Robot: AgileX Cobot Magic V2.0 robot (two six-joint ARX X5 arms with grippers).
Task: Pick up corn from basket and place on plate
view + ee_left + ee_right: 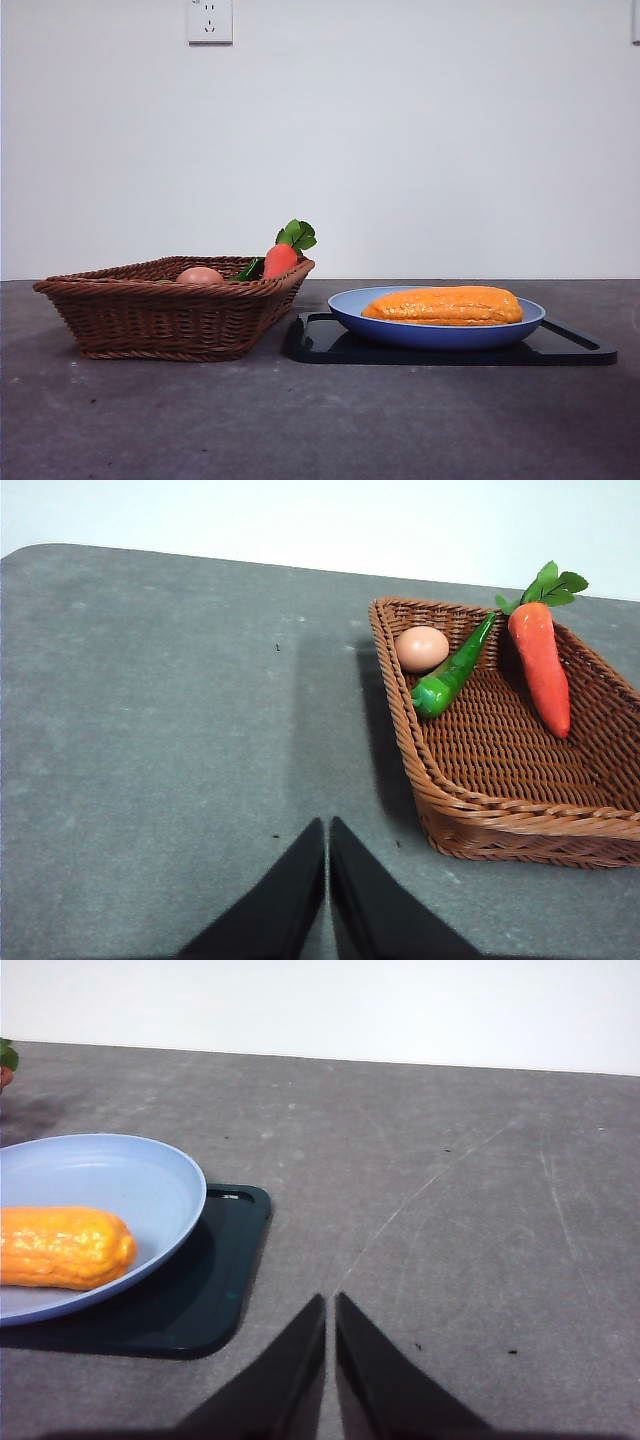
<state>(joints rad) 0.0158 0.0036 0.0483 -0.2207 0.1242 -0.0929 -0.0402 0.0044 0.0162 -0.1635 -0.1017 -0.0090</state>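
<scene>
The corn (443, 305) lies on the plate (370, 318), right of the basket (160, 318); both the left gripper (327, 825) and the right gripper (330, 1302) are closed and empty.

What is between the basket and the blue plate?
Only the black tray's edge under the plate, then bare table beside the basket; front view shows it.

I work at what looks like a lab test bench: a bare grey table (320, 430) against a plain white wall (400, 150) with one power socket (210, 20), set with toy food, a wicker basket (170, 310) and a blue plate (435, 330) on a black tray (570, 350).
</scene>
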